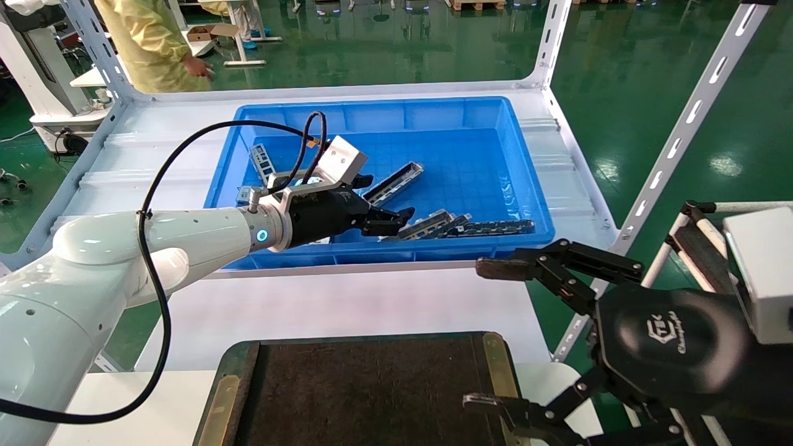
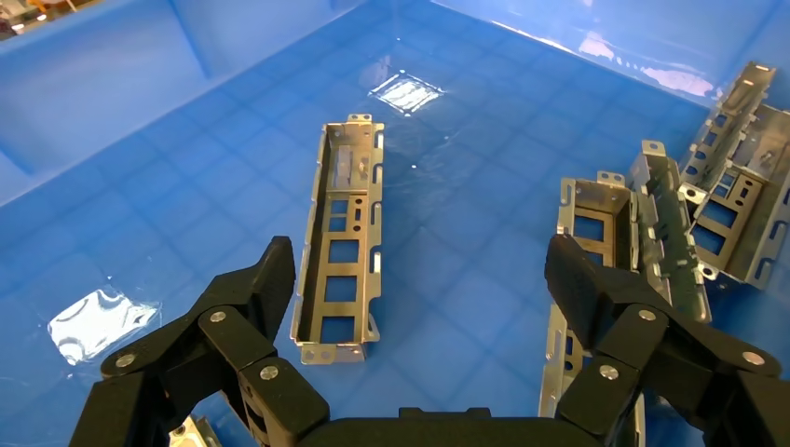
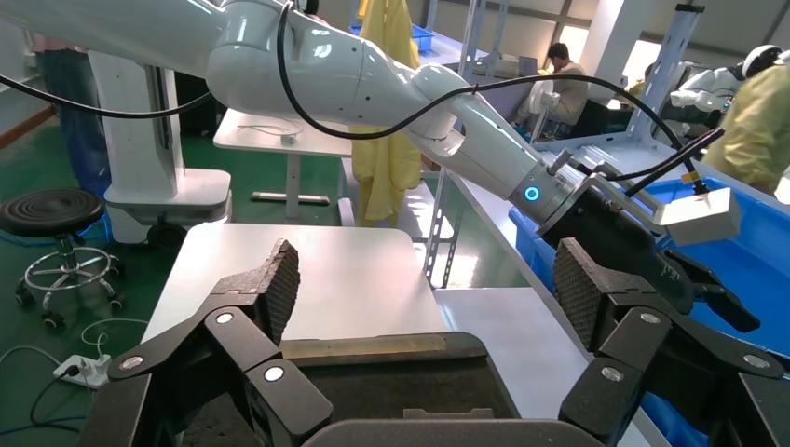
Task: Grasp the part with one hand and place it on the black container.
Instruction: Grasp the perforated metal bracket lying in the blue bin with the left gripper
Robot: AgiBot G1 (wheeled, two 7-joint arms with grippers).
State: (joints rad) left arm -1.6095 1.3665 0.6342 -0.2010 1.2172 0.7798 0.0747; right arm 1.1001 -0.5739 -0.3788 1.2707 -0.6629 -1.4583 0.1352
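Head view: the left gripper (image 1: 396,218) is reached out over the blue bin (image 1: 384,111), hanging just above the bin's near half with its fingers spread wide and nothing between them. There's a bunch of metal pieces lying loose on the bin floor. One grey channel part (image 1: 394,183) sits alone just past the gripper, angled toward the bin's far side, and a cluster of brackets (image 1: 433,225) lies along the bin's near wall just beyond the fingertips. The black container (image 1: 372,384) sits on the white table (image 1: 347,303) on the near side of the bin, well apart from it, with brass strips down its edges and nothing on it. The right gripper (image 1: 489,334) hangs off the container's right edge, fingers wide apart and holding nothing.

Left wrist view: looking at a slant between the two black fingers (image 2: 261,284), which are open wide over the bin floor. The single part (image 2: 343,237) lies flat, hollow side up, rectangular cutouts along it, close beside one fingertip. It isn't touching either one. More brackets (image 2: 671,219) are piled by the other finger.

Right wrist view: the right gripper's textured pads (image 3: 279,279) stand wide open above the container (image 3: 391,382), empty. The left arm (image 3: 391,84) stretches across toward the bin (image 3: 759,251) behind it.
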